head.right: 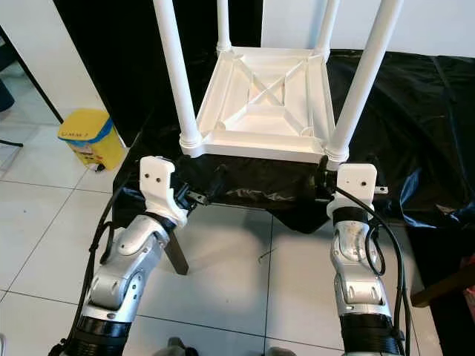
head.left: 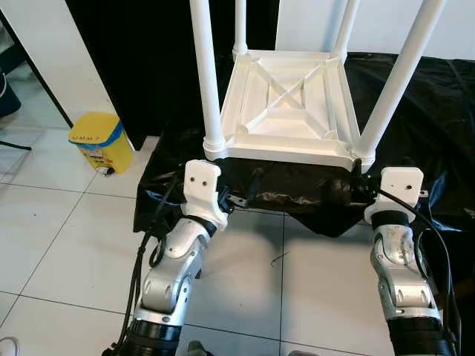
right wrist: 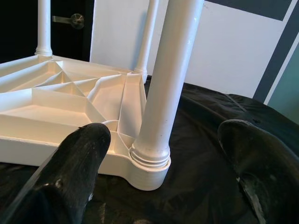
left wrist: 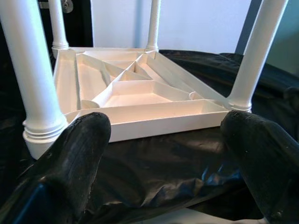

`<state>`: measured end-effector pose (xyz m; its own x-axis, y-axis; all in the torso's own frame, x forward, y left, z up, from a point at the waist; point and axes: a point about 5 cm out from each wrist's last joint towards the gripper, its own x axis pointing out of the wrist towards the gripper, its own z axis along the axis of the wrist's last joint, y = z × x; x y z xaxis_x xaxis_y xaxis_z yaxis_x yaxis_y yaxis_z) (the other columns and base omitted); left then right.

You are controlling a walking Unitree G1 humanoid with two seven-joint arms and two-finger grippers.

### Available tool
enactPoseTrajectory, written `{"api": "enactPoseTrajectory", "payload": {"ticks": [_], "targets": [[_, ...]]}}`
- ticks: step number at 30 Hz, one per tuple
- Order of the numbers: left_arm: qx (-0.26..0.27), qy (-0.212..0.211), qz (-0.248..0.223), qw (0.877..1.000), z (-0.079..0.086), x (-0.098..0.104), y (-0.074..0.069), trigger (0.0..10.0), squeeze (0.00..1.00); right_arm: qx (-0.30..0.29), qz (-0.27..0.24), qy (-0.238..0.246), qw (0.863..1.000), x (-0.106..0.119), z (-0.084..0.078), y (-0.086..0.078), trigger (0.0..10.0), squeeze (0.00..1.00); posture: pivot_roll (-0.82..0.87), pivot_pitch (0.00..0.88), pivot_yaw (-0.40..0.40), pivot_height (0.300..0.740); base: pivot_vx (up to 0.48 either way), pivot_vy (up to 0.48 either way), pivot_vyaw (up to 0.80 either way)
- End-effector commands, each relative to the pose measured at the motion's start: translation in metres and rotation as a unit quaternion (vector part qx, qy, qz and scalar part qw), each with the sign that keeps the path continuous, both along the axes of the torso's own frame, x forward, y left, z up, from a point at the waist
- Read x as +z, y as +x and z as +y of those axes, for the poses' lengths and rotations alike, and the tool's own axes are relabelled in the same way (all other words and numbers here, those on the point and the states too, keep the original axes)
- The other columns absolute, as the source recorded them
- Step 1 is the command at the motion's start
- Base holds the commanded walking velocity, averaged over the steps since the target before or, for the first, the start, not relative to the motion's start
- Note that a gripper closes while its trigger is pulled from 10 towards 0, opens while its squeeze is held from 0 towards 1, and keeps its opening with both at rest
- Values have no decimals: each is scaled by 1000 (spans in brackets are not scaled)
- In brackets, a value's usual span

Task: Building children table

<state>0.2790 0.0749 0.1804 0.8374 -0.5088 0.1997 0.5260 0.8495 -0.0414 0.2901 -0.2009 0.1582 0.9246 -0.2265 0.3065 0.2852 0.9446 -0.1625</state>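
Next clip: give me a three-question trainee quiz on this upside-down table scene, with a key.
1. True or false: the white table lies with its legs pointing up.
2. How many legs are fitted? A) two B) three C) four
3. What does the table rest on?

Key: 1. True. 2. C. 3. A black sheet. Both the left gripper and right gripper are open at its near edge.

The upturned table [head.left: 286, 111] looks like smooth white moulded plastic with a soft sheen; the sheet [head.left: 438, 111] under it is crinkled black plastic film, glossy; the floor [head.left: 67, 245] is pale glazed tile; the left gripper [left wrist: 163, 135] shows matt black, slightly grainy fingers [left wrist: 77, 154]; the bin [head.left: 100, 141] is yellow plastic.
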Motion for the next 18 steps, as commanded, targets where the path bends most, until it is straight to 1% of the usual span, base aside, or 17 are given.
{"api": "enactPoseTrajectory", "payload": {"ticks": [1,2,3,6,10,12,15,16,18], "targets": [[-86,10,-10,996,-9,-1,-4,10000,0,-12,5,2,1000,-2,-4,1,10000,0,-143,30,-6,740,0,0,0],[-86,7,-8,996,-9,0,-4,10000,0,-14,4,3,1000,-1,-4,2,10000,0,-143,30,-5,740,0,0,0],[-77,-1,-7,997,-7,0,-3,10000,0,-8,3,3,1000,-3,-1,-1,10000,0,-145,29,-3,740,0,0,0],[-65,-5,-6,998,-5,-1,-3,10000,0,-2,6,4,1000,-5,2,-4,10000,0,-146,27,-2,740,0,0,0],[-11,-6,4,1000,9,-10,1,10000,0,12,31,13,999,-22,11,-17,10000,0,-146,34,0,740,0,0,0],[-11,-6,4,1000,9,-10,1,10000,0,13,32,13,999,-23,11,-17,10000,0,-146,34,0,740,0,0,0],[-26,-4,3,1000,6,-8,2,10000,0,-3,32,20,999,-20,5,-8,10000,0,-144,35,3,740,0,0,0],[-26,-4,3,1000,6,-8,2,10000,0,-3,32,20,999,-20,5,-8,10000,0,-144,35,3,740,0,0,0],[-44,0,-1,999,3,-5,3,10000,0,-11,24,19,999,-13,-2,2,10000,0,-144,36,6,740,0,0,0]]}}
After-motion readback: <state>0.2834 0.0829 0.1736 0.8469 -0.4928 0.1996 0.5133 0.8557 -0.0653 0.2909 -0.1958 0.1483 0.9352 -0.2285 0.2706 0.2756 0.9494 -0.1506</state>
